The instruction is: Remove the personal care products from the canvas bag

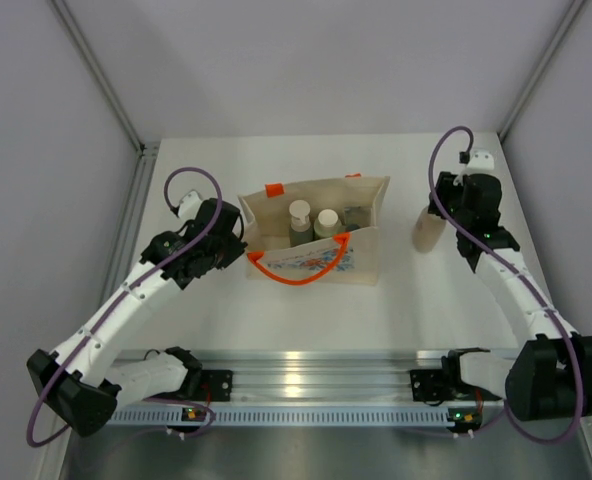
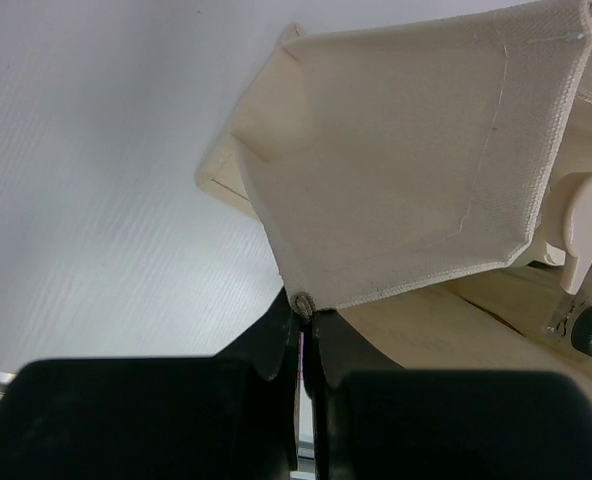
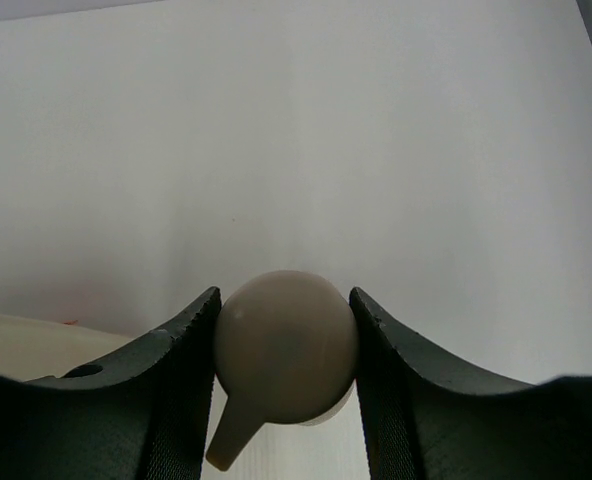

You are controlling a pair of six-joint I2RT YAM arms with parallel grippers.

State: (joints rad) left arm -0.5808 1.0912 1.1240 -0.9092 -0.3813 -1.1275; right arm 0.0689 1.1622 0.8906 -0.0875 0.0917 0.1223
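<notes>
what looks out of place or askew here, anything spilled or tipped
Nothing spilled or damaged. The canvas bag stands upright, though its left end panel is stretched outward where the left gripper pinches its edge. The right gripper holds a tan bottle by the cap, right of the bag; other bottles stand inside.

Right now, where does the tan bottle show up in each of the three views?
Top external: the tan bottle is right of the canvas bag, at the right gripper.
Left wrist: not in it.
Right wrist: bottom centre, its rounded cap gripped between the fingers.
Shared landmark: the canvas bag, centre of the top view and upper right of the left wrist view.
</notes>
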